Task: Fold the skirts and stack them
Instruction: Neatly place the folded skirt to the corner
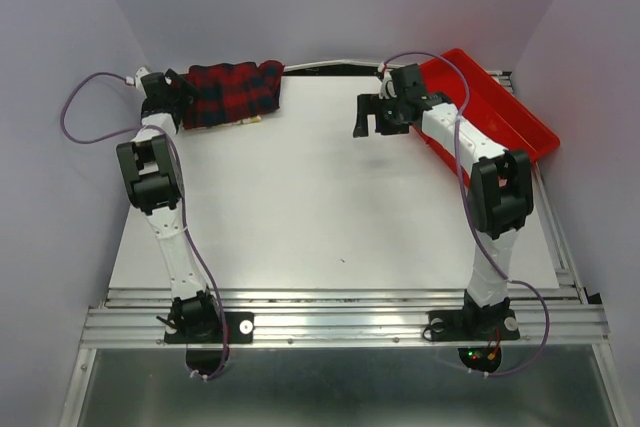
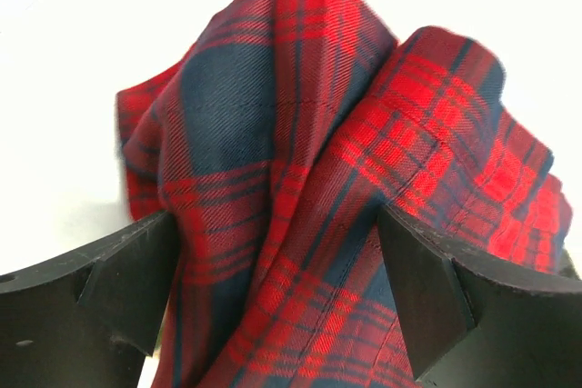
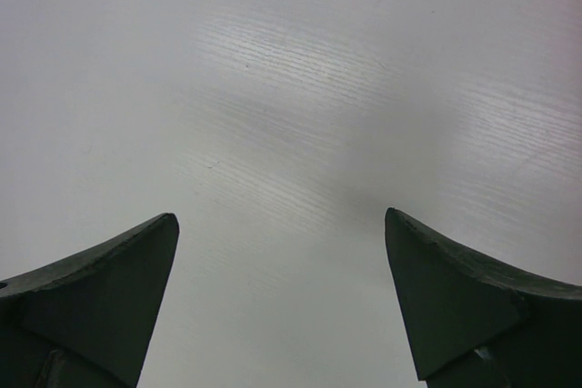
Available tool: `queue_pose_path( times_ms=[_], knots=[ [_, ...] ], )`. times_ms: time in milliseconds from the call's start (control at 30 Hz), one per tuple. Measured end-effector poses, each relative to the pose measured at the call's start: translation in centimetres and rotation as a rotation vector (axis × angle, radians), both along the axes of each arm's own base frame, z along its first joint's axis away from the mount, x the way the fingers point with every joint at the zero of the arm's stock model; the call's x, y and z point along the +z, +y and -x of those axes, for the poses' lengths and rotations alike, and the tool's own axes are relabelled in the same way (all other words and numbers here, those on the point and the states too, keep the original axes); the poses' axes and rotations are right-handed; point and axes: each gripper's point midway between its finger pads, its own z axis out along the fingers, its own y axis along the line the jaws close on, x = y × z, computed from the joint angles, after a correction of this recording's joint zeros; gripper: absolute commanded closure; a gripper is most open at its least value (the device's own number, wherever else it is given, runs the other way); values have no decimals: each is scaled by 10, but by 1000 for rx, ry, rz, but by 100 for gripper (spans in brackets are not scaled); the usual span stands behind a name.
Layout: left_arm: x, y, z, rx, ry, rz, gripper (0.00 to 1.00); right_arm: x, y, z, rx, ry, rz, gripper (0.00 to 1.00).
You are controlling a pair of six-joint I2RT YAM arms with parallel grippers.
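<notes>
The red-and-black plaid skirt (image 1: 232,92) lies bunched in a long roll at the table's back left. A thin cream-yellow strip (image 1: 245,123) peeks out under its front edge; this looks like the other skirt, mostly hidden. My left gripper (image 1: 186,99) is at the plaid's left end. In the left wrist view its fingers (image 2: 109,270) stand wide apart, and folds of plaid skirt (image 2: 300,161) lie loosely between them. My left gripper (image 2: 277,224) is open. My right gripper (image 1: 368,119) hovers open over bare table (image 3: 291,88) at the back right, with nothing between its fingers (image 3: 455,288).
A rigid red plastic tray (image 1: 505,112) stands slanted at the back right, just behind the right arm. Purple cables loop off both arms. White walls close in the back and sides, and a metal rail (image 1: 340,322) runs along the near edge.
</notes>
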Motion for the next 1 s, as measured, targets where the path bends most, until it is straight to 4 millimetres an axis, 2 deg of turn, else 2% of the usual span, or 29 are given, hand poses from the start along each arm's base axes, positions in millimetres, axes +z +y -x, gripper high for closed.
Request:
queue_pose_path(
  times_ms=[133, 233, 333, 400, 433, 500, 567, 600, 767, 933, 967, 1000],
  knots=[
    [11, -3, -14, -33, -95, -6, 1, 0, -1, 0, -1, 3, 1, 0],
    [30, -14, -23, -122, -226, -48, 1, -1, -1, 1, 0, 4, 3, 0],
    [43, -31, -23, -246, -350, -112, 2, -1, -1, 1, 3, 6, 6, 0],
    [47, -42, -18, -332, -421, -166, 6, -2, -1, 2, 5, 7, 7, 0],
    [48, -47, -15, -363, -447, -188, 13, -2, -1, 2, 5, 8, 7, 0],
    [51, -53, -11, -413, -482, -235, 15, -2, -1, 2, 5, 9, 8, 0],
    [56, -56, -10, -449, -518, -287, 5, -3, -1, 2, 5, 11, 8, 0],
    [58, -56, -10, -458, -530, -318, 1, -4, -2, 3, 6, 14, 10, 0],
    [62, -44, -10, -439, -495, -435, 1, -5, -3, 4, 12, 17, 18, 0],
    [63, -10, -13, -308, -338, -514, 1, -6, -3, 4, 16, 18, 21, 0],
    [66, 2, -11, -261, -287, -551, 1, -6, -3, 4, 16, 17, 22, 0],
    [71, 6, -10, -243, -272, -562, 2, -6, -3, 4, 17, 17, 23, 0]
  ],
)
